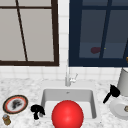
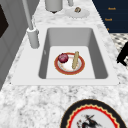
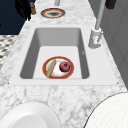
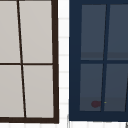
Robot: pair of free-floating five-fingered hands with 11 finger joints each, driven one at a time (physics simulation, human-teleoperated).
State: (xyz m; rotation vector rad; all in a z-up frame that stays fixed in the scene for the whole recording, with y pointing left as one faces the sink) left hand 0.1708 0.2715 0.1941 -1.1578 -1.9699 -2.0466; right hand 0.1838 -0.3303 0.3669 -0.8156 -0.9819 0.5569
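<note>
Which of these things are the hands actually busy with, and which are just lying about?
Near the hands: left hand, beside the patterned plate; right hand, beside the white plate.
Lying about: sink plate with red fruit and stick, tap, jar, grey pot.

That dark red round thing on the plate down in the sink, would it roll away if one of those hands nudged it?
Probably. The red fruit looks round, so a nudge would likely roll it across the red-rimmed plate. The tan stick beside it might stop it. Its smooth-looking skin may prove slippery.
</note>
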